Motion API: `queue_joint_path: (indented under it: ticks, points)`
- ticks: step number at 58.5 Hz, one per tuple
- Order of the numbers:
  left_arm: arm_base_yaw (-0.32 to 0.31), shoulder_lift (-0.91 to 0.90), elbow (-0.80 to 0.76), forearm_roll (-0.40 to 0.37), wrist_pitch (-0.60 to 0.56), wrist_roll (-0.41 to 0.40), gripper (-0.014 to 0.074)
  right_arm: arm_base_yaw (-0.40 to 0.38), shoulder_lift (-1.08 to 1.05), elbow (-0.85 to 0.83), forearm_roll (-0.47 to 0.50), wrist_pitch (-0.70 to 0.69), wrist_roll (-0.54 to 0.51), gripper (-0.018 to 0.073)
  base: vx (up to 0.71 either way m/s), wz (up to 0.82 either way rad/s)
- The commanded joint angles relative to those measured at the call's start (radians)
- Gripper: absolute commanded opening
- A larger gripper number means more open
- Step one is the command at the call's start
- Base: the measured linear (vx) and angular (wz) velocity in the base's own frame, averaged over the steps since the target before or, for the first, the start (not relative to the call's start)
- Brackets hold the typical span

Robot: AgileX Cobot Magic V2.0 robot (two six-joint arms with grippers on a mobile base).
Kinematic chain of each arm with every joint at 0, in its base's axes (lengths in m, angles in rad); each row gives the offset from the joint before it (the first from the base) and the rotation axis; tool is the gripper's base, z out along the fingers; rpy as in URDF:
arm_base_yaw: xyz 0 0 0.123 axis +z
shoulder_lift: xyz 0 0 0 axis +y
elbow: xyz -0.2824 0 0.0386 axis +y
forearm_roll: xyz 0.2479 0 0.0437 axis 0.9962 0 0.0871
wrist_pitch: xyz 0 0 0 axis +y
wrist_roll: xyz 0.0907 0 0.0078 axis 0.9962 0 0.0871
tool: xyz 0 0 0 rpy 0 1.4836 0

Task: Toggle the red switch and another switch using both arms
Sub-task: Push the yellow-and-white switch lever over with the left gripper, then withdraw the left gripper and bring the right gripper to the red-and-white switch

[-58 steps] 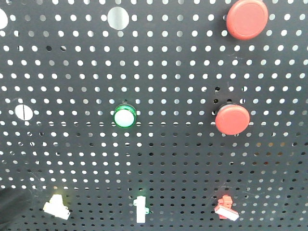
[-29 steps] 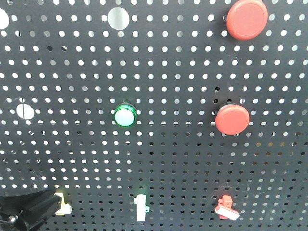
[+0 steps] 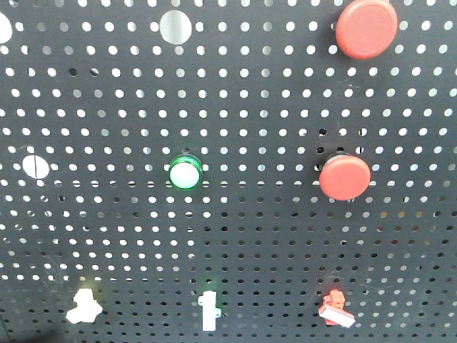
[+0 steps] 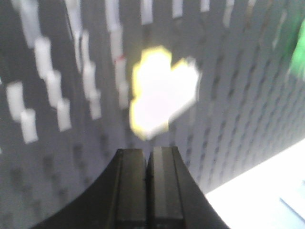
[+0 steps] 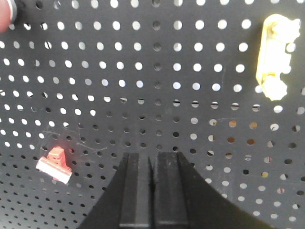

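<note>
The red switch (image 3: 335, 309) sits low on the right of the black pegboard (image 3: 271, 236), its white-tipped lever slanting down to the right. In the right wrist view the red switch (image 5: 55, 164) lies left of my right gripper (image 5: 152, 155), which is shut, empty and clear of it. The pale yellow switch (image 3: 83, 306) is at the lower left of the board. It shows blurred in the left wrist view (image 4: 162, 93), just above my left gripper (image 4: 147, 151), whose black fingers are shut on nothing. Neither gripper appears in the front view.
Two large round red push buttons (image 3: 366, 27) (image 3: 344, 176) stand above the red switch. A green-ringed light (image 3: 185, 172) is mid-board and a white upright toggle (image 3: 208, 311) sits between the two switches. A pale yellow fitting (image 5: 274, 55) shows at the right wrist view's upper right.
A moment ago a dark gripper covered the yellow switch at the lower left; it has since dropped out of the front view. The yellow switch's lever now sits differently than one second ago.
</note>
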Motion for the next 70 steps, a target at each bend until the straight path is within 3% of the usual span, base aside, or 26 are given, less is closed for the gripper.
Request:
queue_joint_path:
  ticks: [1, 16, 32, 37, 44, 53, 62, 70]
  points:
    - [-0.005, -0.01, -0.016, -0.015, -0.109, -0.009, 0.0003, -0.003, 0.014, -0.03, 0.02, -0.058, -0.01, -0.0006, 0.0, 0.0]
    - [-0.005, -0.045, -0.016, -0.015, -0.125, -0.027, 0.0003, -0.003, 0.014, -0.03, 0.027, -0.044, -0.01, -0.0006, 0.0, 0.0]
    - [-0.005, -0.126, -0.016, -0.015, -0.068, -0.029, 0.0003, -0.003, 0.014, -0.03, 0.179, -0.037, -0.04, -0.0006, 0.0, 0.0]
    - [-0.005, -0.161, -0.016, -0.014, -0.029, -0.028, 0.0003, -0.003, 0.028, -0.03, 0.198, -0.028, -0.142, -0.0006, 0.0, 0.0]
    - [-0.005, -0.222, -0.016, -0.007, 0.033, -0.025, 0.0003, -0.003, 0.065, -0.03, 0.273, 0.004, -0.361, -0.0006, 0.0, 0.0]
    - [-0.005, -0.296, -0.016, 0.034, 0.108, -0.025, 0.0003, -0.003, 0.159, -0.03, 0.523, 0.082, -0.648, -0.0006, 0.0, 0.0]
    - [-0.005, -0.326, -0.016, 0.112, 0.194, -0.025, 0.0003, -0.003, 0.282, -0.03, 0.766, 0.171, -0.85, -0.0006, 0.0, 0.0]
    - [-0.005, -0.326, -0.016, 0.144, 0.25, -0.027, 0.0003, -0.003, 0.397, -0.03, 0.906, 0.211, -0.979, -0.0006, 0.0, 0.0]
